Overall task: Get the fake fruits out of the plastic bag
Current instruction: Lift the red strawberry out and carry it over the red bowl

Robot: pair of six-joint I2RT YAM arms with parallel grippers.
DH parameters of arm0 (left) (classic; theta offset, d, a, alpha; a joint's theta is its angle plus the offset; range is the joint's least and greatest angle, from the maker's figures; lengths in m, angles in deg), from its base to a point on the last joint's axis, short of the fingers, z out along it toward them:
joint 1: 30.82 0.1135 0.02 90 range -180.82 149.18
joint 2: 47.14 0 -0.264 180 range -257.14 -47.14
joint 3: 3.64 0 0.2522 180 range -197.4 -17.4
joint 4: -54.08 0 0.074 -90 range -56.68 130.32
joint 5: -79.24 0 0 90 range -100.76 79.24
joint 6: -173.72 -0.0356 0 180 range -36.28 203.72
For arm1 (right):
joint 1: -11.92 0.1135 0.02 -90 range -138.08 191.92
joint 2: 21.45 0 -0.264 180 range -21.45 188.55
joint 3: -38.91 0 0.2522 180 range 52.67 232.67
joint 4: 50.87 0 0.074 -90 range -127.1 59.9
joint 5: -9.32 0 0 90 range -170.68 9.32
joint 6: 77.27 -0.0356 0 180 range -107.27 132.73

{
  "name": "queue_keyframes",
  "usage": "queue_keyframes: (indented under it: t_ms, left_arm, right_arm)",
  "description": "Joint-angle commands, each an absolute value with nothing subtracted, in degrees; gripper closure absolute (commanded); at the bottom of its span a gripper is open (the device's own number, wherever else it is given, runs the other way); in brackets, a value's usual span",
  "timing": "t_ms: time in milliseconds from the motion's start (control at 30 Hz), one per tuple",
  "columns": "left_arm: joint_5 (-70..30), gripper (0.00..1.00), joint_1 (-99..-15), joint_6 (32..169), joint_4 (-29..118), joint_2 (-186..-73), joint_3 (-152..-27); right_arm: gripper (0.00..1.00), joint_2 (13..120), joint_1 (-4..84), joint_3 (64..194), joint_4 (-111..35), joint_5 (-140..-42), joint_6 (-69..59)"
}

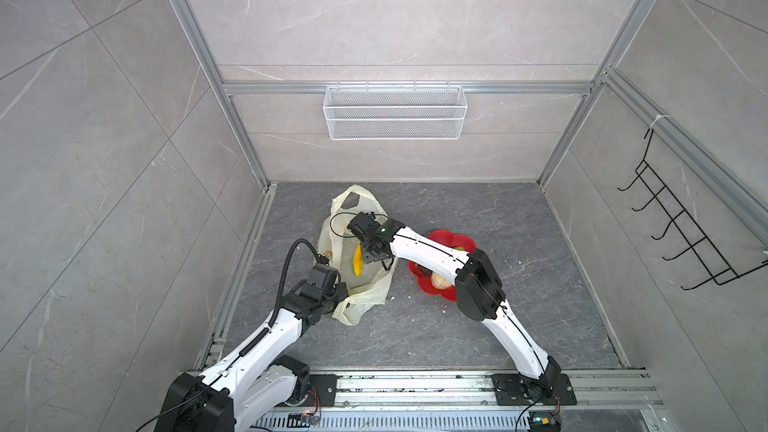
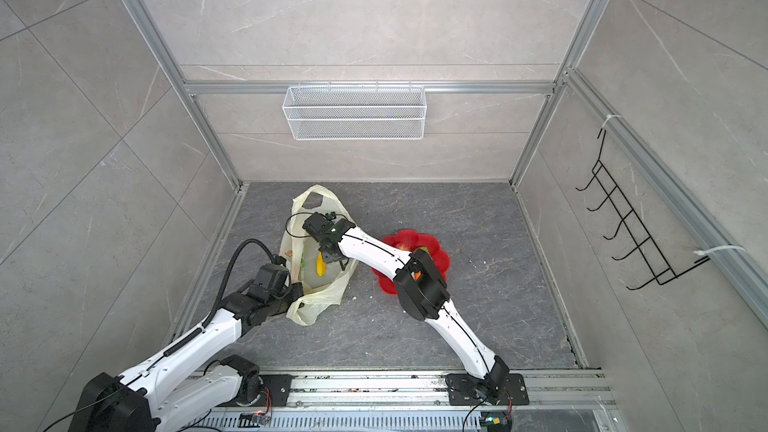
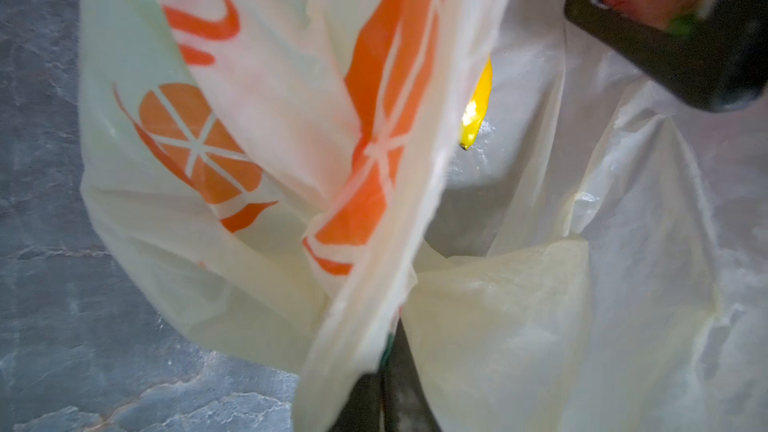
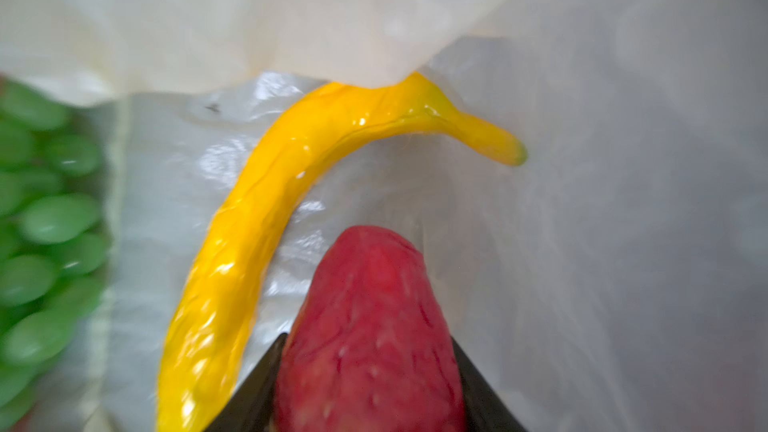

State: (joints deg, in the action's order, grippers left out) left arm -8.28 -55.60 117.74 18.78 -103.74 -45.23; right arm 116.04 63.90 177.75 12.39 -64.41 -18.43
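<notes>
The right gripper (image 4: 369, 338) has its two black fingers closed onto a red fruit (image 4: 365, 276), which fills the gap between them and touches both. The fruit's skin is dull red with pale specks, and the left wrist view shows a bit of green at one end. This gripper reaches down into the open mouth of the plastic bag (image 1: 368, 284). Just beside the red fruit, on the bag's inner floor, lies a glossy, curved yellow banana (image 4: 257, 218), partly tucked under a fold of film. A green grape bunch (image 4: 45, 218) shows blurred at the edge of the right wrist view.

The left gripper (image 3: 384, 384) is fully closed, pinching the bag's rim and holding that edge off the table (image 1: 498, 326). The bag is thin, translucent, cream-yellow and crinkled, with orange printed marks on its side. It lies on the dark grey surface with its far loop handle toward the back wall.

Near it on the right sits a red flower-shaped plate (image 1: 432, 289) holding a beige round fruit (image 1: 440, 282) and a dark fruit (image 1: 424, 272). The right arm crosses above the plate and hides much of it. A white wire-mesh basket (image 1: 395, 112) hangs on the back wall, and a black hook rack (image 1: 685, 238) on the right wall.
</notes>
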Motion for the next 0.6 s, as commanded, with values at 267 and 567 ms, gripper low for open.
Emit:
queue_keyframes:
  t_ms: [267,567]
  left_arm:
    - [-7.5,1.0,-55.9,117.1,19.7,-104.1,-45.6]
    - [-7.1,1.0,-56.2,117.2,19.5,-104.7,-45.9]
  right_arm:
    - [0.47,97.2,64.8,162.1,2.4,-72.0,-16.2]
    - [0.47,88.2,62.3,153.2,-0.1,-79.2,-15.8]
